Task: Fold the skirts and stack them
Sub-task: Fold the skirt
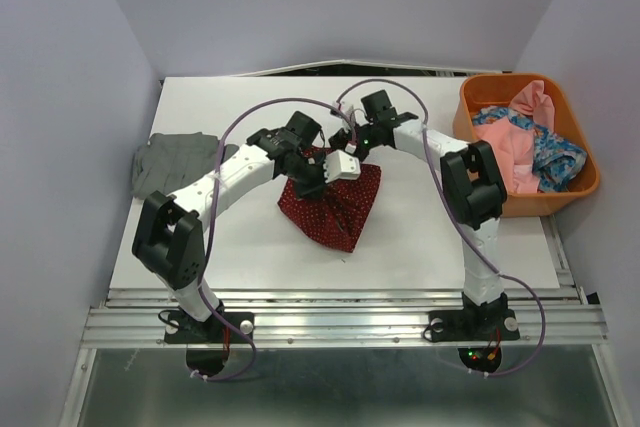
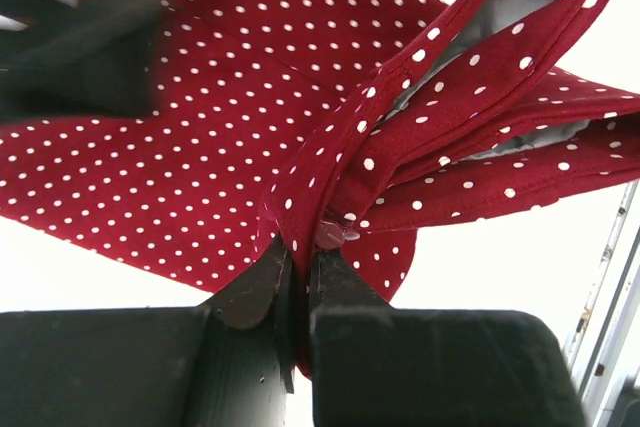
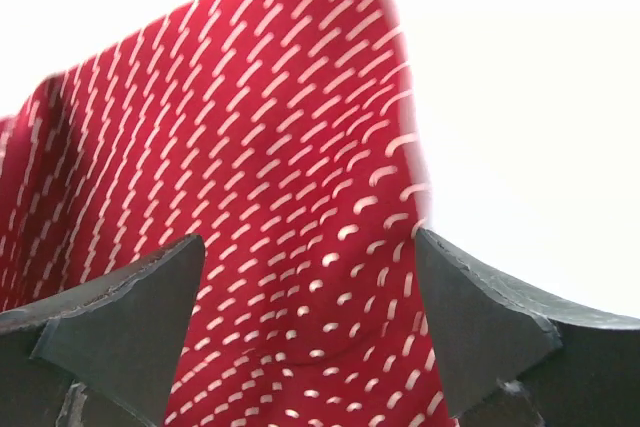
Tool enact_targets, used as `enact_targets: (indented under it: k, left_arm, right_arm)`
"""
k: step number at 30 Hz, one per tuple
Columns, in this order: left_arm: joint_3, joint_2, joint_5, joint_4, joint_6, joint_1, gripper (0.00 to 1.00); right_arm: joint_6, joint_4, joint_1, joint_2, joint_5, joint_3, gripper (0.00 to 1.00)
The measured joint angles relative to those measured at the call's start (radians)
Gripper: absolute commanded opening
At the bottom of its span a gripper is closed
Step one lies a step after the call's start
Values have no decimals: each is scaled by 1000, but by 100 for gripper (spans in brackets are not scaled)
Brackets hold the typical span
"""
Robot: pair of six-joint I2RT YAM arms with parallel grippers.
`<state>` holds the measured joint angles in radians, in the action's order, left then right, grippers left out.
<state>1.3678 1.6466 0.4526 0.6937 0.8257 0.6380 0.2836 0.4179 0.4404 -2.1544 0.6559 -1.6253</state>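
Centrally, on the white table [image 1: 420, 237], lies the dark red skirt [image 1: 335, 209], a thin woven cloth printed with small, evenly spaced white dots. It is bunched into a rough triangle whose point faces the arm bases.

Left wrist view: the left gripper [image 2: 300, 252] has its black, wedge-shaped fingers [image 2: 250, 292] clenched on a gathered pinch of this cloth. Several pleats fan upward and to the right from the pinch, and a pale grey inner layer shows inside the folds.

Right wrist view: the right gripper [image 3: 310, 307] stands released, its two dark, matte fingers [image 3: 130, 317] spread wide. The red cloth hangs in the gap between them without being pressed. Its dots are smeared into short streaks by blur.

Top view, left: the grey skirt [image 1: 172, 162], plain and matte, lies folded at the left edge of the table, well apart from the red one.

Top view, right: an orange plastic basket [image 1: 545, 205] with rounded corners holds the blue skirt [image 1: 555, 159], which has a flower print, beside a pink cloth [image 1: 520, 137]. Both are loosely heaped.
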Motion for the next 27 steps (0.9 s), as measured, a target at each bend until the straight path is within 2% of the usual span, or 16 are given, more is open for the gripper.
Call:
enact_targets:
  k: [3,6,7,13,16,18,27]
  left_arm:
    - [-7,0,3,6,3,0,0]
    - [-16,0,6,12,4,0,0]
    - [-16,0,6,15,3,0,0]
    - [-1,8,8,34,-1,-13,0]
    - [63,53,8,60,-6,-29,0]
    - [116,90,8,69,-10,-42,0]
    - [308,255,3,86,-24,-93,0]
  right_arm:
    - [-42,2,-33,-35,-37,-123,88]
    - [-62,-3,-63,-60,-58,-216,75]
    - [-69,-7,-75,-69,-69,-246,68]
    - [-80,-4,-88,-139,-74,-290,51]
    - [-80,16,-83,-201,-66,-289,39]
    - [-80,20,-80,-230,-50,-289,36]
    - [-82,-1,-77,-236,33,-267,36]
